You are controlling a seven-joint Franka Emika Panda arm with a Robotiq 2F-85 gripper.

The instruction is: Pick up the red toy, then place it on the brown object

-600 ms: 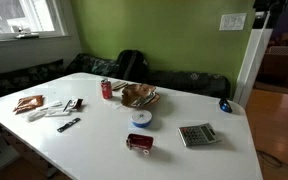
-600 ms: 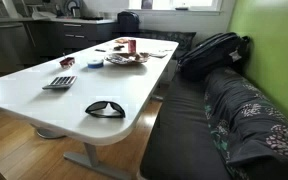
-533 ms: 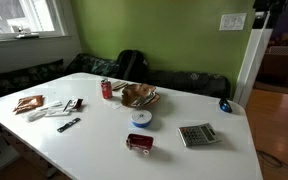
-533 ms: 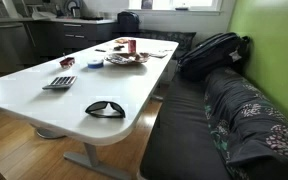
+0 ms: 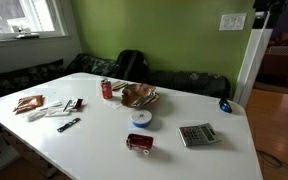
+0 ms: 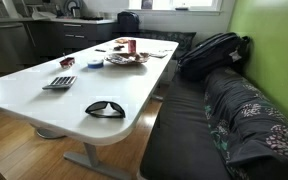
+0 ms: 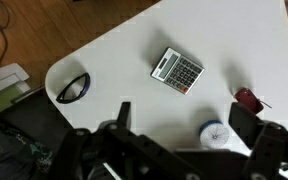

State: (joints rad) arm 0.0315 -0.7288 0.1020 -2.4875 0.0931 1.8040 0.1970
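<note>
In an exterior view, the white table (image 5: 94, 135) sits under a green wall (image 5: 164, 30) and a bright window (image 5: 24, 15); the toy (image 5: 139, 142) lies near the front edge, well apart from the basket (image 5: 139, 96). In an exterior view, a dark bench (image 6: 214, 120) runs beside the table. Wrist view: the gripper (image 7: 182, 122) hangs high above, jaws spread and empty, the toy near a white disc (image 7: 215, 132), wood floor (image 7: 84, 20) beyond

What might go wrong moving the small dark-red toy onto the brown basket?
1. The round white disc lies between the small dark-red boxy toy and the shallow brown basket; a low carry might clip it.
2. The upright red soda can stands near the basket and might get knocked over.
</note>
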